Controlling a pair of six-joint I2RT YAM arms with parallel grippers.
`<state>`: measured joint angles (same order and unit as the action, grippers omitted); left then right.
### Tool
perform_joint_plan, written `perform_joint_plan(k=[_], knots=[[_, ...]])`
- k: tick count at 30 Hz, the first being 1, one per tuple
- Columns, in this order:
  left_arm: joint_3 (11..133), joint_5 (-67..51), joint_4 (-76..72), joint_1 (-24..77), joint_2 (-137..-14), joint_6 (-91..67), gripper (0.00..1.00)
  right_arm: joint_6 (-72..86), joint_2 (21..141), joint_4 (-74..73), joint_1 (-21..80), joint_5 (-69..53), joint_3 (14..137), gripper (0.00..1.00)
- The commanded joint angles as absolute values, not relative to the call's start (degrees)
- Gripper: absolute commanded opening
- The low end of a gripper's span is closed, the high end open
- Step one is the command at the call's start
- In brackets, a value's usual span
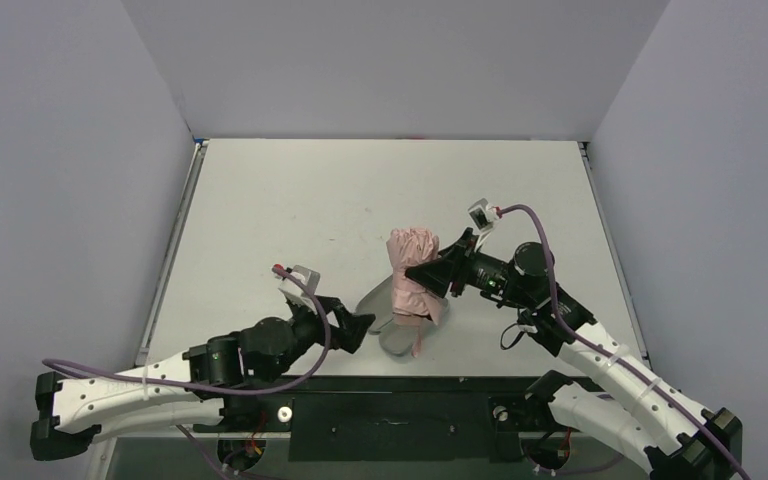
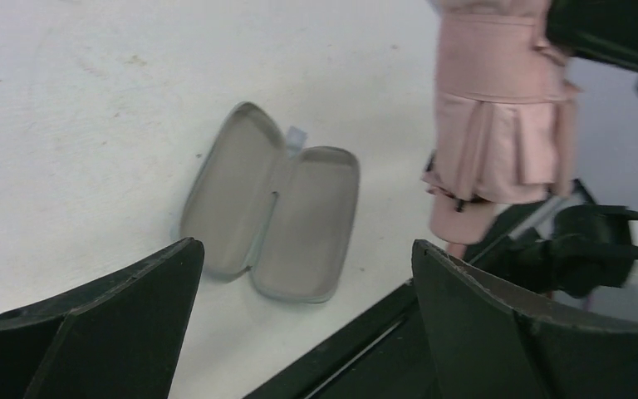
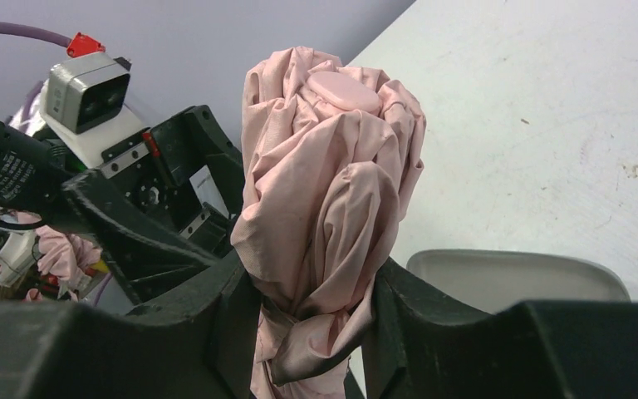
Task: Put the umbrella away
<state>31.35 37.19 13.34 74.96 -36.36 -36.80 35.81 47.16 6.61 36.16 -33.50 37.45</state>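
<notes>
White table point(image 1: 290, 210): right gripper point(image 3: 311, 332) clamps folded umbrella point(image 1: 405, 255) upright near open case point(image 2: 270, 212), likely for stowing; left gripper point(image 2: 305, 248) wide, empty.

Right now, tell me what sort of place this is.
Probably a robot lab test cell: a bare white table boxed in by plain grey walls, with the right gripper clamping the umbrella.

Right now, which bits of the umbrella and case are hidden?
- Right wrist view: the umbrella's lower end, behind the right gripper and bottom edge.
- Top view: part of the case, under the umbrella.
- Left wrist view: the umbrella's top, cut by the upper edge.
</notes>
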Motion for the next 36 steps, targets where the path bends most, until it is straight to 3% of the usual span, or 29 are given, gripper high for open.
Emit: perform_joint_plan(k=[1,22,26,29,33,35,36], knots=[[28.23,26.27,-3.11,75.24,-30.29,-31.05,1.00,38.04,48.93,18.93,35.31,-36.15,38.54,0.00],[33.23,9.47,-29.25,66.99,-51.18,-29.84,0.99,46.34,51.47,34.34,34.72,-43.66,36.68,0.00],[33.43,5.78,-32.32,66.71,-52.76,-29.93,0.78,47.43,51.39,36.09,34.78,-44.09,36.24,0.00],[33.44,5.03,-33.43,66.71,-53.21,-29.85,0.44,48.29,51.45,37.87,34.77,-44.51,35.82,0.00],[34.05,5.68,-32.05,66.71,-53.23,-29.55,0.10,47.69,50.61,36.35,34.78,-44.29,35.40,0.00],[34.35,6.56,-30.67,66.71,-52.98,-29.01,0.00,45.65,49.83,32.46,34.68,-43.19,35.70,0.00],[34.62,6.88,-30.06,66.71,-52.95,-28.83,0.00,43.38,49.44,30.20,34.66,-41.67,36.04,0.02]])
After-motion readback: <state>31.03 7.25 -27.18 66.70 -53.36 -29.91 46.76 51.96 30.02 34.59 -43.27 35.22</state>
